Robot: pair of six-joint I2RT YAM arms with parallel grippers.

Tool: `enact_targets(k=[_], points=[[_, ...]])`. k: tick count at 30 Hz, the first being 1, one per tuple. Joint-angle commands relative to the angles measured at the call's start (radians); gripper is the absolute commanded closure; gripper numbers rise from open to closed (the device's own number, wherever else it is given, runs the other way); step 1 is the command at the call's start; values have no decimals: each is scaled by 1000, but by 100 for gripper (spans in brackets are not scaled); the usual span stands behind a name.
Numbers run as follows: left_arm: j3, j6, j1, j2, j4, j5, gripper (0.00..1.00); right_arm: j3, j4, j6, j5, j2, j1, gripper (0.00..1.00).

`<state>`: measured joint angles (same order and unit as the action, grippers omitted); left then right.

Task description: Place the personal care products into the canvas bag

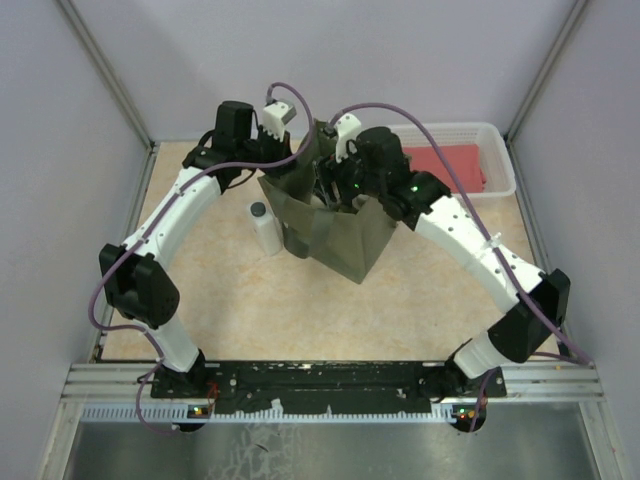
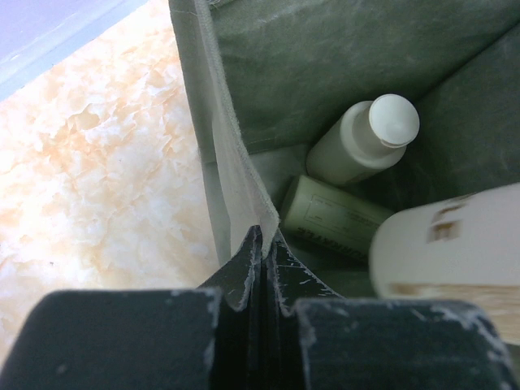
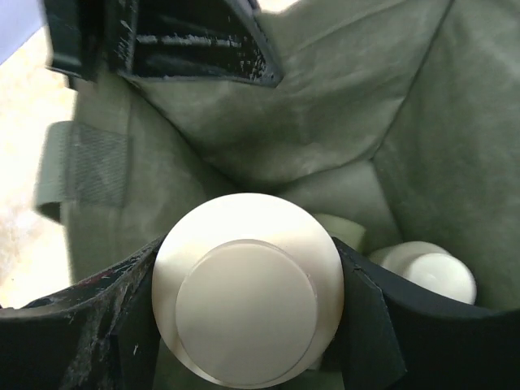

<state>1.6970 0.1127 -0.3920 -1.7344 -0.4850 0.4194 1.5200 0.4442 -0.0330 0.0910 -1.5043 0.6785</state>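
The bag (image 1: 340, 245) stood at the middle of the bench (image 1: 220, 290), mouth open, between the 2 arms. The left fingers (image 2: 236, 280) were pressed fully together on the bag's rim, pinching the fabric edge on its left side.

The right fingers (image 3: 366, 317) reached into the bag's mouth. They were partly spread and clamped on opposite sides of a cream-capped bottle (image 3: 248, 288), its wide cap facing the wrist camera. That bottle hung inside the bag, above its floor. In the left wrist view it filled the lower right, over the other contents.

2 more products were already at the bottom of the bag. A second bottle (image 2: 366, 138) leaned toward a corner with its pale cap uppermost. A yellowish cylinder (image 2: 333, 215) lay flat just beside it, between it and the bottle in the right fingers.

1 product was outside: a grey-capped bottle (image 1: 265, 228) sat on the bench just left of the bag, near the left arm. I could not tell whether it touched the fabric.

At the far right corner a white basket (image 1: 470, 127) held a red cloth (image 1: 450, 165), apart from the bag.
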Motion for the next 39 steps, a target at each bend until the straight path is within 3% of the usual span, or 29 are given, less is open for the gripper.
enact_targets(k=[1, 9, 18, 39], points=[[57, 12, 1, 1, -57, 25, 100, -51, -404, -73, 116, 28, 3, 99], [59, 10, 1, 0, -58, 36, 100, -182, -622, -108, 126, -14, 2, 99], [63, 7, 1, 6, -68, 27, 100, -153, -671, -82, 99, -133, 3, 99], [156, 14, 4, -34, -124, 6, 100, 87, -250, 13, -167, -435, 18, 98]])
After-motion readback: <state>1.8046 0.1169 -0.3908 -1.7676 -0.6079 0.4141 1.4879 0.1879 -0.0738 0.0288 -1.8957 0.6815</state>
